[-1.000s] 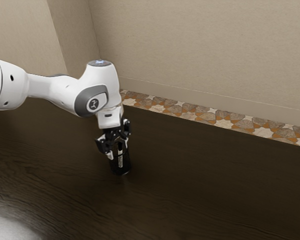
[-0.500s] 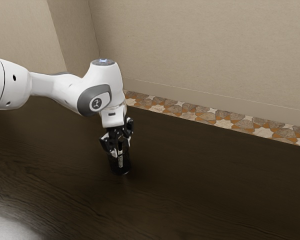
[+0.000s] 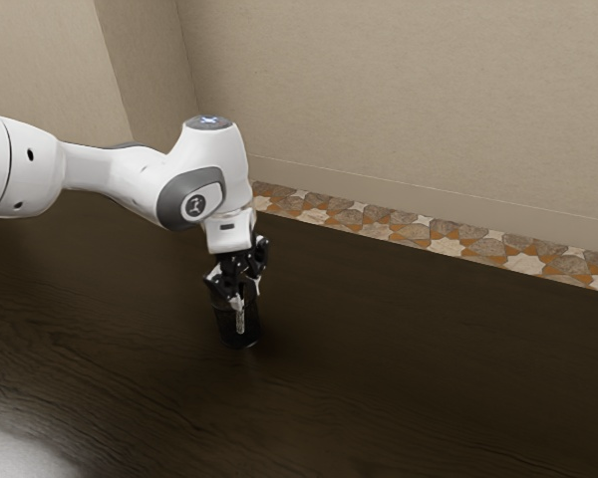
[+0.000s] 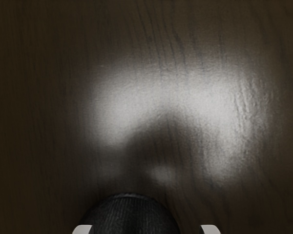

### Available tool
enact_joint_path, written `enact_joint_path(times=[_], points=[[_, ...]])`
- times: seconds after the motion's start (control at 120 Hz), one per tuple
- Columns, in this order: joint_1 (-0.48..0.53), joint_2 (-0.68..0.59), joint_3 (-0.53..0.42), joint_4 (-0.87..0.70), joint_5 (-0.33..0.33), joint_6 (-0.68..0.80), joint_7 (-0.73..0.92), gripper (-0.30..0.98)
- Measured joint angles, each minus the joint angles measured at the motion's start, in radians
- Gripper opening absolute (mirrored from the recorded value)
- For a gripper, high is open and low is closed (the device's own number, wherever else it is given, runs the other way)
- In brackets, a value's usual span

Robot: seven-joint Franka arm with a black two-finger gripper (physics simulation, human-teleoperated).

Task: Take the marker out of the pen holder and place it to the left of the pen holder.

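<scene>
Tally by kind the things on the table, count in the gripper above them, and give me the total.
Pen holder: 1
Marker, standing in the pen holder: 1
Gripper: 1
Total: 3

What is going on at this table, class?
A robot arm is reaching down to a black pen holder on the dark wooden table. Its pincer is at the top of the holder, its fingers apart. The marker is in the holder, not yet taken out or set down beside it.
</scene>
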Motion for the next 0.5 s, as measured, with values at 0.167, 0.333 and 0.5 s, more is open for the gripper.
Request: enact_joint_path(times=[0.167,0.333,0.5], points=[[0.001,0.001,-0.001,0.002,0.001,0.000,-0.002,0.20],[0.001,0.011,-0.001,0.019,0.002,0.000,-0.003,0.19],[0.002,0.016,-0.001,0.021,0.003,0.000,-0.003,0.19]])
